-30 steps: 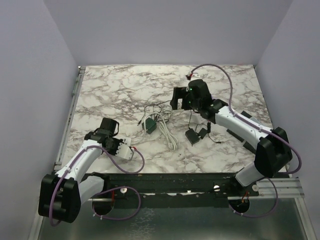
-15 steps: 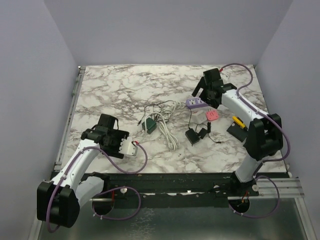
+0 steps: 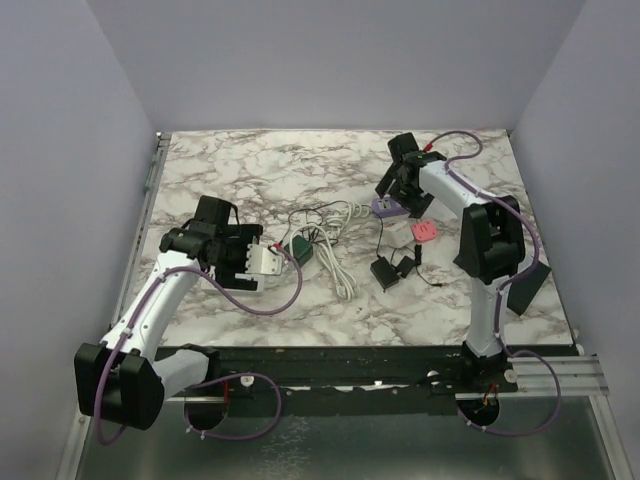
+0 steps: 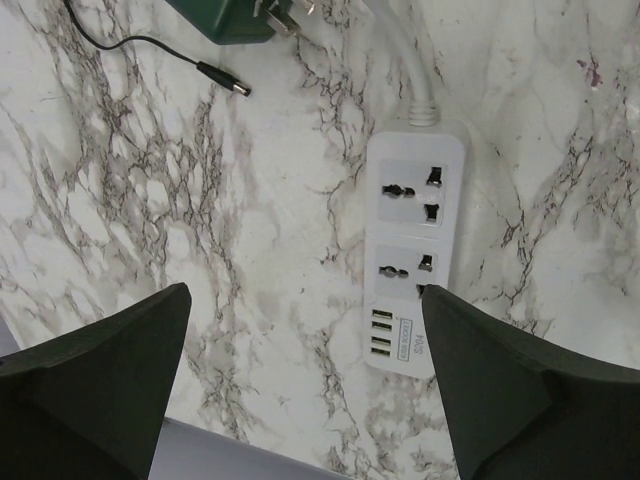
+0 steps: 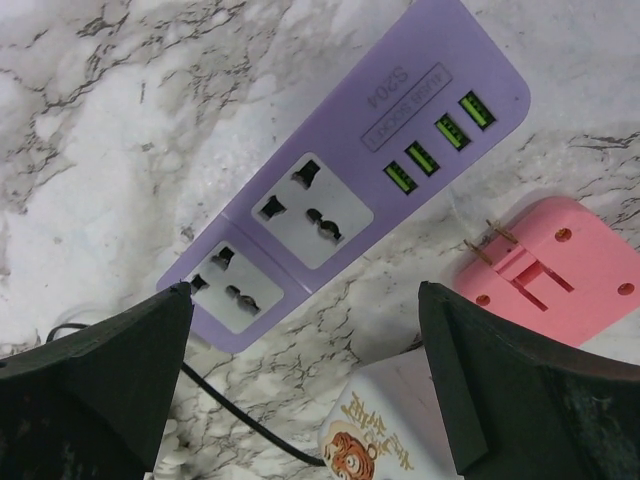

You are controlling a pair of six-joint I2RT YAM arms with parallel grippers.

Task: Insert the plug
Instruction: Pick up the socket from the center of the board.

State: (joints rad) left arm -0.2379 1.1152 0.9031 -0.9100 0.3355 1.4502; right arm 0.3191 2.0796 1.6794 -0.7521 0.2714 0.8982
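Observation:
A white power strip [image 4: 412,250] lies flat on the marble table [image 3: 220,170], with two sockets and several USB ports facing up. My left gripper [image 4: 305,390] hangs open above it and holds nothing. A green plug adapter [image 4: 235,18] lies just beyond the strip, prongs toward it. In the top view that gripper [image 3: 250,262] sits left of the green adapter [image 3: 298,250]. My right gripper [image 5: 305,390] is open over a purple power strip [image 5: 340,180], with a pink plug [image 5: 545,270] to the right and a white tiger-print adapter [image 5: 390,425] between its fingers, not gripped.
A black adapter [image 3: 385,272] with a thin lead lies mid-table, and a tangle of white cable [image 3: 335,250] runs between the two arms. A black barrel connector [image 4: 225,80] lies near the green adapter. Grey walls enclose the table on three sides.
My left arm moved up the table toward the green adapter and its jaws opened wide. My right arm came down over the purple strip, uncovering the pink plug.

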